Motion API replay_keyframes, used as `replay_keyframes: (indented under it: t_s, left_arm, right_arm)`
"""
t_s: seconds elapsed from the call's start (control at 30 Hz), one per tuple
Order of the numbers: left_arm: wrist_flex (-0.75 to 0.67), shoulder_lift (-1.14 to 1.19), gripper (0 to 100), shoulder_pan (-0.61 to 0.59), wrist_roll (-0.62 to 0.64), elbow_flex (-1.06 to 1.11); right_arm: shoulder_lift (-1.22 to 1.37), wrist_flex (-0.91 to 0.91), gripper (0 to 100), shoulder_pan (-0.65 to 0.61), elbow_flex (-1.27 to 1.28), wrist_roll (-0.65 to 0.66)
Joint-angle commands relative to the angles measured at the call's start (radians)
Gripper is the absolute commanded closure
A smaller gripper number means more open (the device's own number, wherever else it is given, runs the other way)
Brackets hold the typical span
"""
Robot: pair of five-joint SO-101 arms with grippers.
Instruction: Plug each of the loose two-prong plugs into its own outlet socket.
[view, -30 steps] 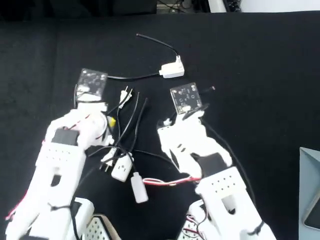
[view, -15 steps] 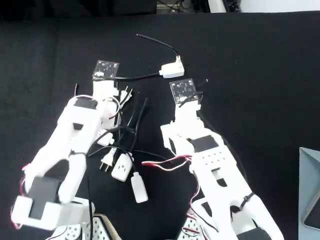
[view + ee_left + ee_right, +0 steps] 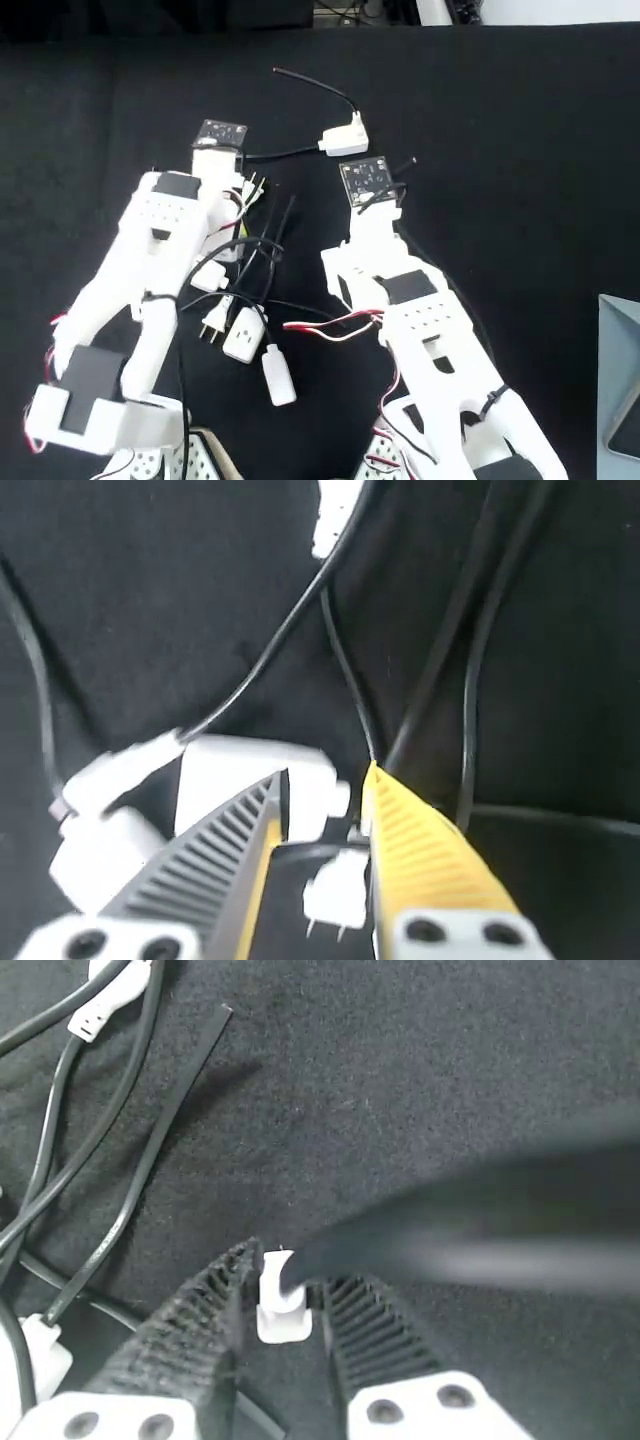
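My left gripper point(image 3: 325, 773), with one grey and one yellow finger, stands part open above the black cloth, with a small white two-prong plug point(image 3: 335, 898) lying nearer me. Just beyond its tips sits a white socket block point(image 3: 250, 780). In the high view that plug point(image 3: 251, 190) lies beside the left arm point(image 3: 165, 230). My right gripper point(image 3: 287, 1270), with black fingers, is shut on a small white plug point(image 3: 280, 1315). A thick black cord point(image 3: 480, 1230) runs from this plug close past the camera. The right arm point(image 3: 400, 290) stands mid-table.
A white socket piece point(image 3: 343, 140) on a black cord lies at the back. Between the arms is a tangle of black cords with another loose plug point(image 3: 213, 325) and two white blocks point(image 3: 243, 337) point(image 3: 278, 376). A grey tray edge point(image 3: 622, 380) is at the right.
The left gripper has turned and come down a little over the tangle. The right arm shifted slightly forward early on, then held still.
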Motion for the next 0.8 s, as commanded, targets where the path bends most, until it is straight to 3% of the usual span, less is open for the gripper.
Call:
replay_keyframes:
  t_s: [0.0, 0.17, 0.27, 0.47, 0.63, 0.77]
  left_arm:
    - [0.046, -0.084, 84, -0.004, -0.037, -0.044]
    - [0.051, -0.150, 77, -0.073, -0.005, 0.036]
    - [0.048, -0.163, 75, -0.134, -0.057, 0.058]
    - [-0.048, -0.163, 77, -0.223, -0.635, 0.087]
    - [-0.173, -0.173, 80, -0.228, -0.954, 0.183]
    - [-0.269, -0.173, 80, -0.229, -1.106, 0.265]
  right_arm:
    - [0.004, -0.017, 98.7, 0.015, -0.050, -0.011]
    - [0.004, -0.017, 98.7, 0.015, -0.047, -0.011]
    - [0.004, -0.017, 98.7, 0.015, -0.047, -0.011]
    - [0.008, -0.017, 98.7, 0.015, -0.047, -0.011]
    - [0.010, -0.017, 98.6, 0.015, -0.047, -0.011]
    - [0.010, -0.017, 98.6, 0.015, -0.047, -0.011]
